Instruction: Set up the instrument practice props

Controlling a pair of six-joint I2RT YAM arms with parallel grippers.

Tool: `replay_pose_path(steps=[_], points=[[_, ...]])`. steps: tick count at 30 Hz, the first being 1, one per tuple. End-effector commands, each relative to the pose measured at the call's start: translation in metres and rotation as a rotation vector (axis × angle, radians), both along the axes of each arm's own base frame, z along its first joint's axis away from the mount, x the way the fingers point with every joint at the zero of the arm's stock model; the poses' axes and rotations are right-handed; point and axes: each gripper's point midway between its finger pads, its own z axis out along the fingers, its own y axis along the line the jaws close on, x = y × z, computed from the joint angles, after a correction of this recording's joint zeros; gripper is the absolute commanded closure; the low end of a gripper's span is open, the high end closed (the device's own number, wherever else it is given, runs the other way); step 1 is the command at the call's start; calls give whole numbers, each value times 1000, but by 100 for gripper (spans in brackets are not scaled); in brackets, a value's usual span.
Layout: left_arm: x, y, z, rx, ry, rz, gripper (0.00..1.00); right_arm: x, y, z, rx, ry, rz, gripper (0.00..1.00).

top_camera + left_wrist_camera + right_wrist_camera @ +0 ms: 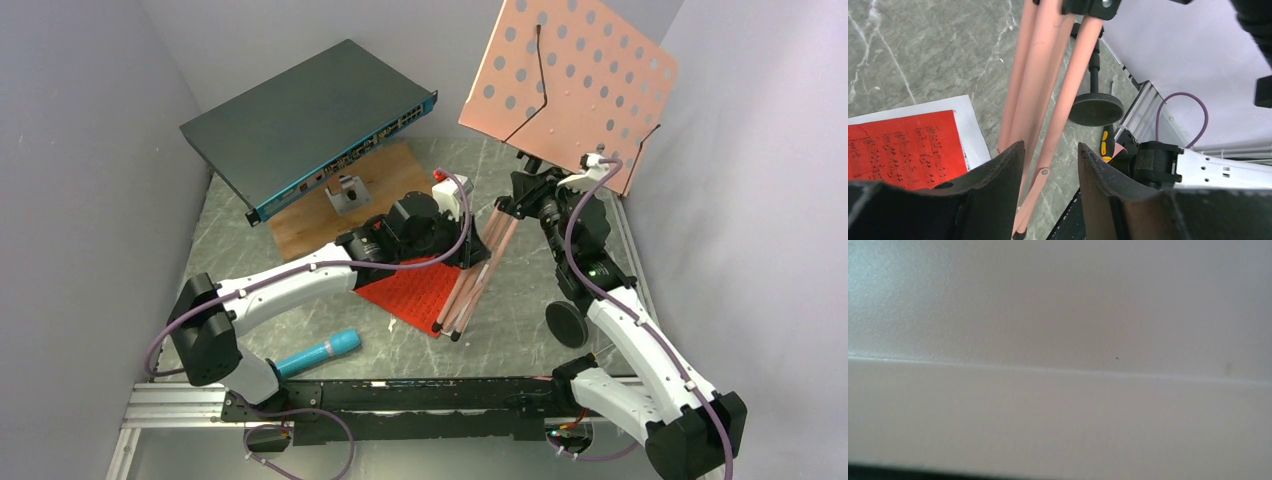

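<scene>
The salmon-pink music stand leans at the right, its perforated desk (570, 85) high against the wall. Its folded legs (480, 275) slant down to the table. My right gripper (528, 190) grips the stand's neck just under the desk; its own camera sees only a blank pale surface. My left gripper (1050, 150) (480, 250) straddles one pink leg (1048, 165), with the jaws apart and a gap on the right side. Red and white sheet music (415, 295) (903, 150) lies under the legs. The cyan microphone (320, 352) lies at the near left. The black round-base mic stand (567, 323) (1096, 109) stands near the right arm.
A dark grey network switch (310, 120) rests tilted at the back left, over a wooden board (300, 225) with a metal bracket (347, 192). Pale walls close in on three sides. A metal rail (180, 405) runs along the near edge.
</scene>
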Motion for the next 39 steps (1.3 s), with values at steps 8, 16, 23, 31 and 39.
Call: replay_pose_path(steps=[8, 16, 23, 31, 39], points=[[23, -8, 0, 60, -74, 44, 37, -72, -21, 196, 210, -564, 37, 100], [28, -14, 9, 59, -106, 27, 78, -77, -28, 193, 185, -570, 9, 100], [38, -3, 33, 75, -209, 61, 96, -79, -34, 189, 43, -628, -41, 100], [43, 4, 67, 69, -197, 125, 100, -80, 0, 197, -321, -793, 70, 100], [41, 20, 71, 49, -252, 154, 100, -71, 4, 211, -451, -840, 44, 100]])
